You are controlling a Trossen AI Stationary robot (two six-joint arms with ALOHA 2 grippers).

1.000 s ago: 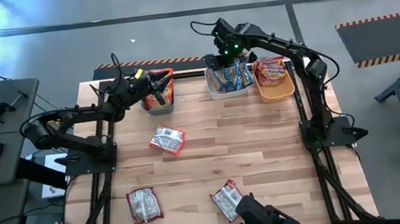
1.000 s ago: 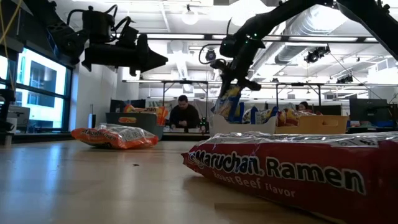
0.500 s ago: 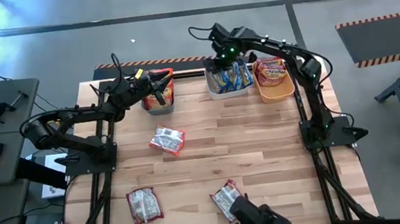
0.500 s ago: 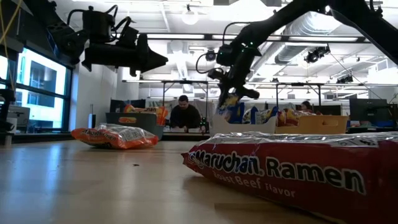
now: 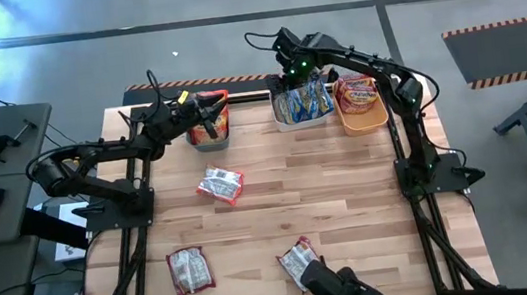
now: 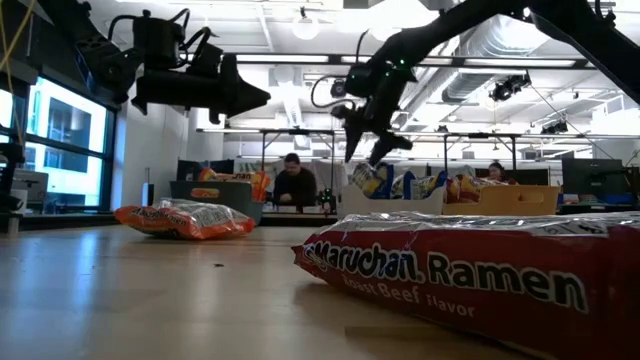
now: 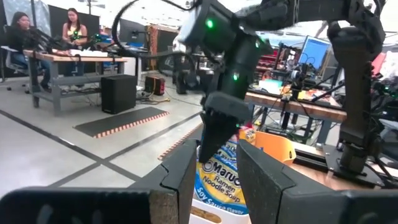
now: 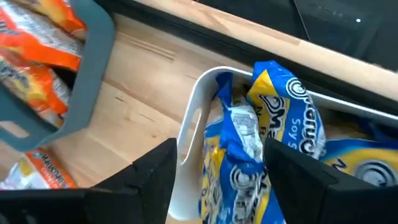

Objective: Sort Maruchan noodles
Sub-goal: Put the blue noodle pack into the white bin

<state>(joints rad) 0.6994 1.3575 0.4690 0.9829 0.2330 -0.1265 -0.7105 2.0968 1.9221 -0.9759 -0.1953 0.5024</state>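
An open-plan robotics lab: workbenches point(image 7: 81, 57), monitors point(image 7: 314, 51), exposed ceiling ducts point(image 6: 500, 45).

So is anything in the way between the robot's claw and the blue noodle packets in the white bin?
Nothing visible is. The right gripper hangs open right over the white bin, and the blue noodle packets stand just below its fingers. The left gripper waits by the teal bin.
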